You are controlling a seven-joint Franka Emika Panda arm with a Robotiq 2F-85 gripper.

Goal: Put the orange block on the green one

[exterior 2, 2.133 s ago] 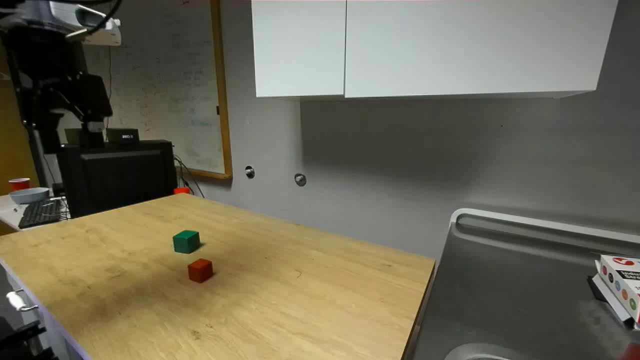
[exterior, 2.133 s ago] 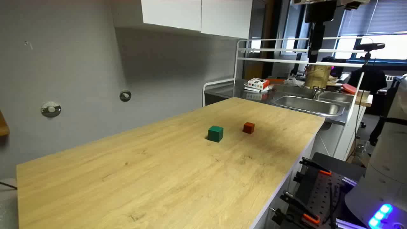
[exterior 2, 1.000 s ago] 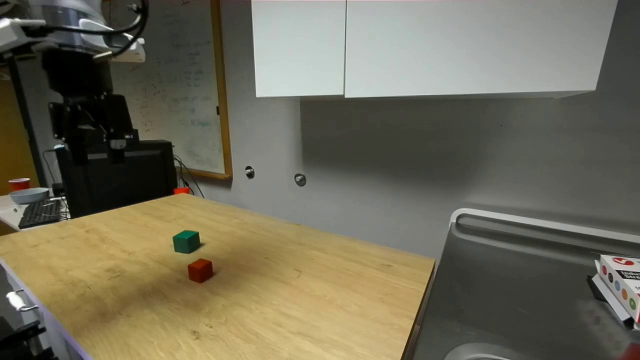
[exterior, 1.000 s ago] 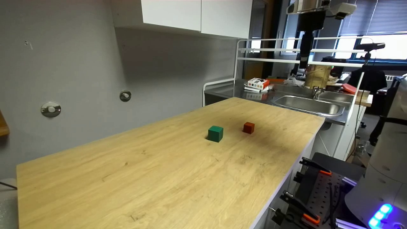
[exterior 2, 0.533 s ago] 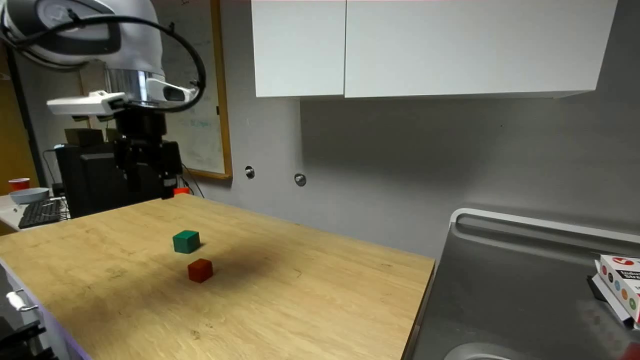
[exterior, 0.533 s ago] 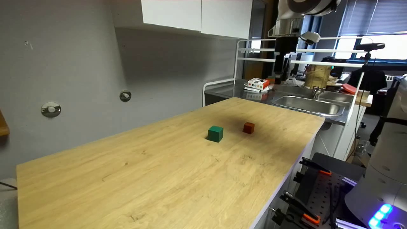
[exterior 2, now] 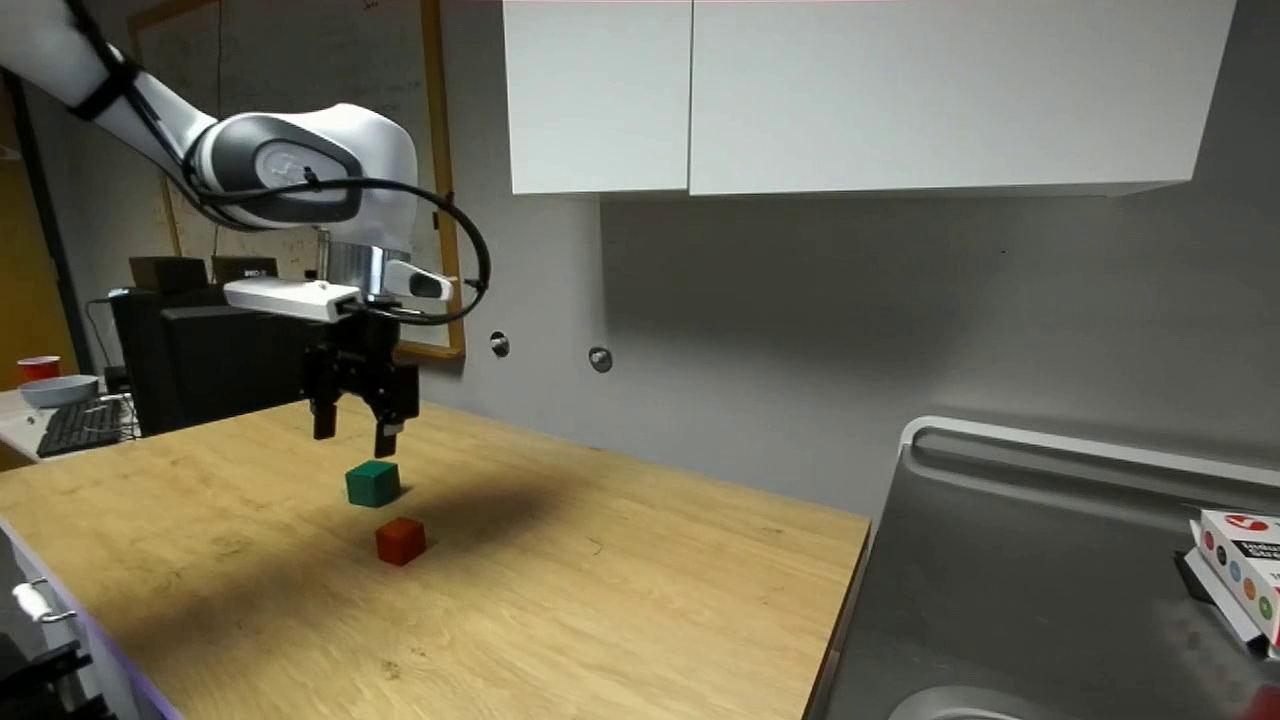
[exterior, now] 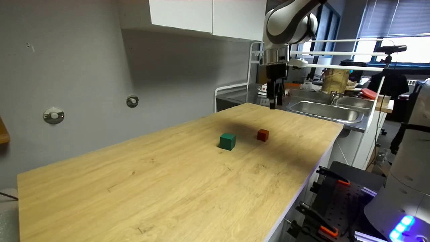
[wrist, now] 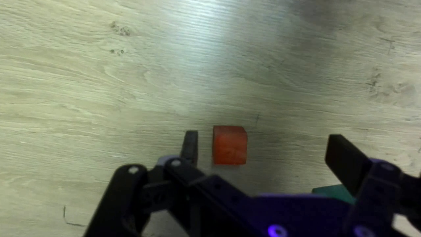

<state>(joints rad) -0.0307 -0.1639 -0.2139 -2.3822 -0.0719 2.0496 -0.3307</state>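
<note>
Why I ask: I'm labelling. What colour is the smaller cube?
Reddish-orange: the smaller cube shows best in the wrist view.

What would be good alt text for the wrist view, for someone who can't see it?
An orange block on a wood-grain table, seen from above, appears between the fingers of the robot's open, empty hand. Part of a green block shows at the picture's lower right, the rest hidden behind the hand.

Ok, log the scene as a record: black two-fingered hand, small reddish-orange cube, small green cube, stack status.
black two-fingered hand: open, empty, above the tan wood-grain tabletop
small reddish-orange cube: on the tabletop
small green cube: on the tabletop, partly hidden by the hand in the wrist view
stack status: cubes apart, not yet stacked
</note>
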